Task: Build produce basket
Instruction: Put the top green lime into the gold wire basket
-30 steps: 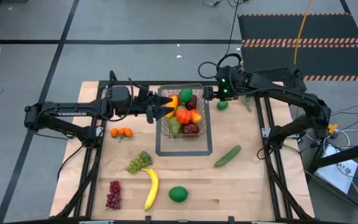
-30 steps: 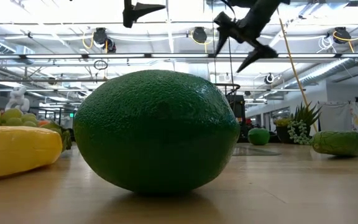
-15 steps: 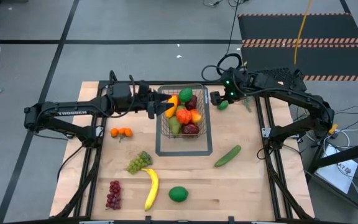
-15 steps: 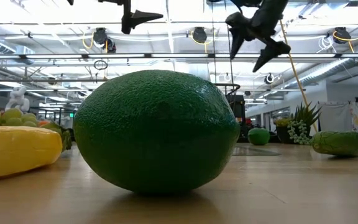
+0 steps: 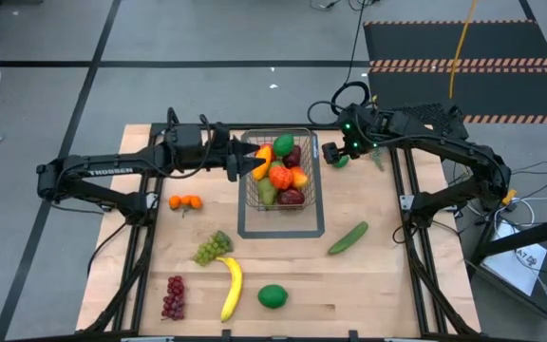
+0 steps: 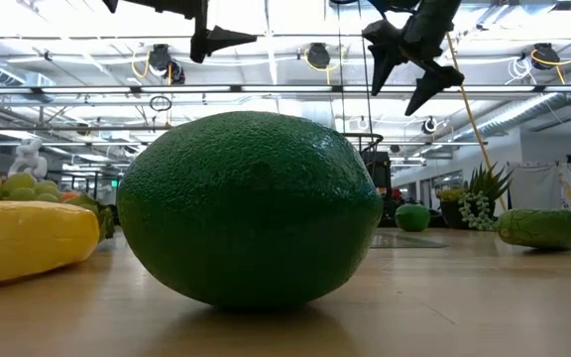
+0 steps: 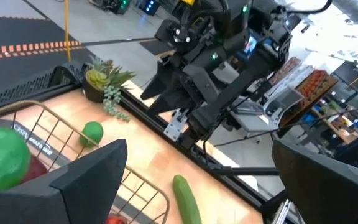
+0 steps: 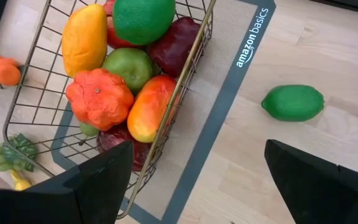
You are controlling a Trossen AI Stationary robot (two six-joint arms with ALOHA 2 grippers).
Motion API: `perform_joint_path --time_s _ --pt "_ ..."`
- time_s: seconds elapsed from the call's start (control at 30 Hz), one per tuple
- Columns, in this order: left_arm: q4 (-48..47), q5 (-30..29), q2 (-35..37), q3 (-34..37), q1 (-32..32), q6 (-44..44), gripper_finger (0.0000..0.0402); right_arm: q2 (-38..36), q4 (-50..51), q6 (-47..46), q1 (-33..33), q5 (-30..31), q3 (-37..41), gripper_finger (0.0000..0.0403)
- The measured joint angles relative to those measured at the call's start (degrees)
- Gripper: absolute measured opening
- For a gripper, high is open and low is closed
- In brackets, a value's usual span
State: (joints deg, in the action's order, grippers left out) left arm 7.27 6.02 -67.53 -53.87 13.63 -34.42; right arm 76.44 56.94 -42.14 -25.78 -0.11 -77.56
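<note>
The wire basket [image 5: 312, 183] stands on a grey-edged mat [image 8: 225, 93] and holds a mango [image 8: 84, 38], a lime [image 8: 143, 17], apples and other produce. My left gripper [image 5: 253, 167] hangs open above the basket's left rim, pointing level toward the table's right. My right gripper [image 5: 331, 154] hangs open in the air right of the basket, tilted down, above a loose lime [image 8: 293, 102] that lies on the table. Neither gripper holds anything. On the near half of the table lie a cucumber [image 5: 348, 237], a lime [image 5: 273, 296], a banana [image 5: 232, 288], green grapes [image 5: 213, 247], red grapes [image 5: 174, 296] and small oranges [image 5: 186, 201].
A small potted plant [image 7: 101, 78] stands at the table's far right, behind the loose lime. The arms' frame rails [image 5: 409, 204] run along both sides of the table. Bare wood lies between the basket and the cucumber.
My right gripper has drawn away from the basket toward the table's right edge, rolling and tipping further downward, and now hangs over the loose lime. Its fingers have stayed open. No produce has moved.
</note>
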Motion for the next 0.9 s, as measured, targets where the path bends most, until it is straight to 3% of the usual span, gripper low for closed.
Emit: perform_joint_path --time_s 0.17,0.27,0.47,0.9 --pt "-1.8 1.5 0.0 0.0 0.0 0.2 0.0399 0.0 -0.1 2.9 0.1 -0.7 0.0 0.0357" --pt "-2.6 5.4 0.0 0.0 0.0 2.3 0.0399 0.0 -0.1 4.3 1.1 -4.7 0.0 0.0357" --pt "-6.6 9.3 0.0 0.0 0.0 4.1 0.0399 -1.4 -0.9 -0.6 6.8 -7.5 0.0 0.0357" --pt "-8.9 11.0 0.0 0.0 -2.0 5.8 0.0399 -3.5 -12.6 -1.3 24.3 2.5 0.0 0.0357"
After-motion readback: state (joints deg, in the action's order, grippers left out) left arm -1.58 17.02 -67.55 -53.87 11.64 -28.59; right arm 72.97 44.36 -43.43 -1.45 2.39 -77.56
